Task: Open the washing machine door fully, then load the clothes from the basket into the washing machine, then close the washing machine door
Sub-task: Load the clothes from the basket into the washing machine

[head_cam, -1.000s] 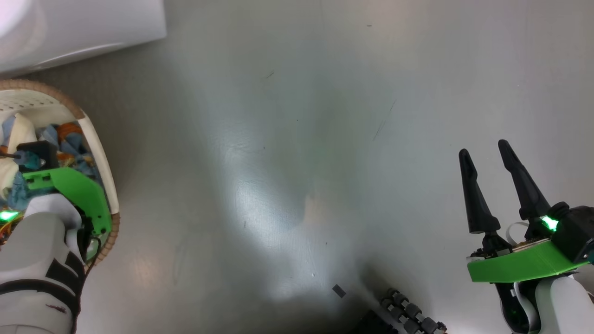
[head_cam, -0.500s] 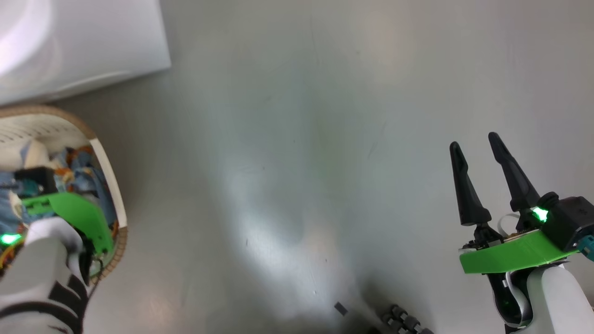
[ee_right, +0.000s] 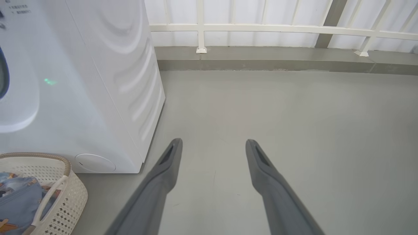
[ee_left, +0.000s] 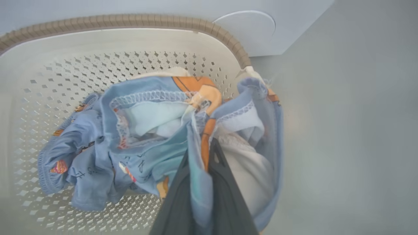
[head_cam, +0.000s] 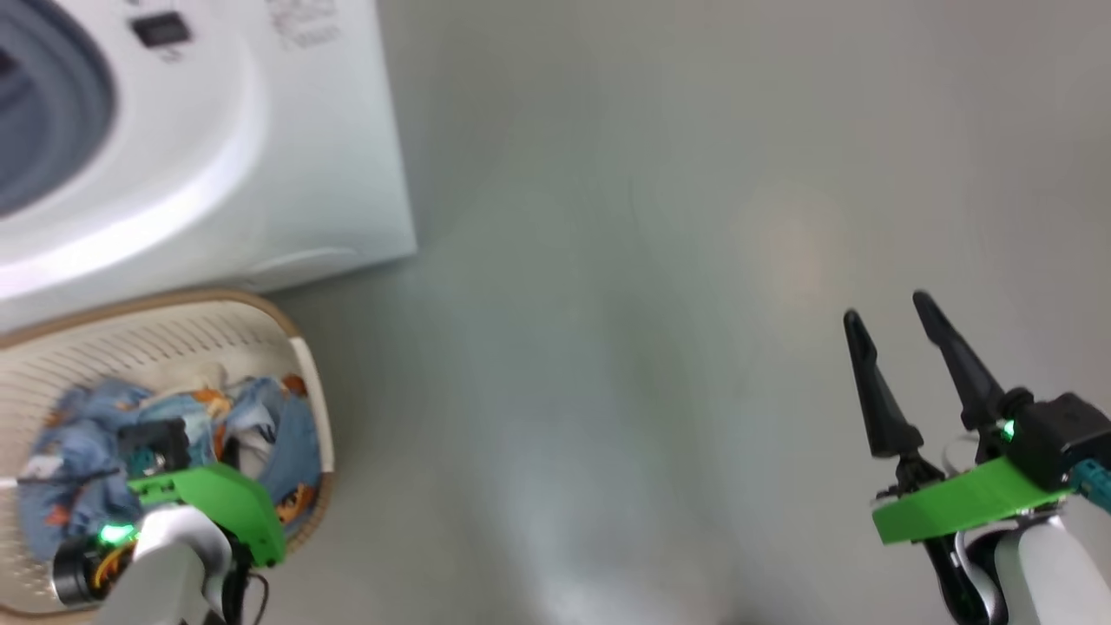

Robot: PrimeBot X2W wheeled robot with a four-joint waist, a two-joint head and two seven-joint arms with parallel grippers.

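Note:
The white washing machine stands at the upper left, with its round grey opening at that view's edge; its door is out of view. Just in front sits the cream basket with a brown rim. Light blue clothes with orange prints lie bunched inside it. My left gripper is shut on a fold of these clothes, its fingers half buried in fabric, with its green wrist mount above the basket. My right gripper hovers open over the floor at the lower right, holding nothing.
Grey floor spreads to the right of the washer and basket. In the right wrist view a white railing on a low curb runs along the back, behind the washer's side panel.
The head camera has shifted, bringing more of the washer front and the basket into view. My left gripper has shut on the clothes in the basket. The right gripper stays open.

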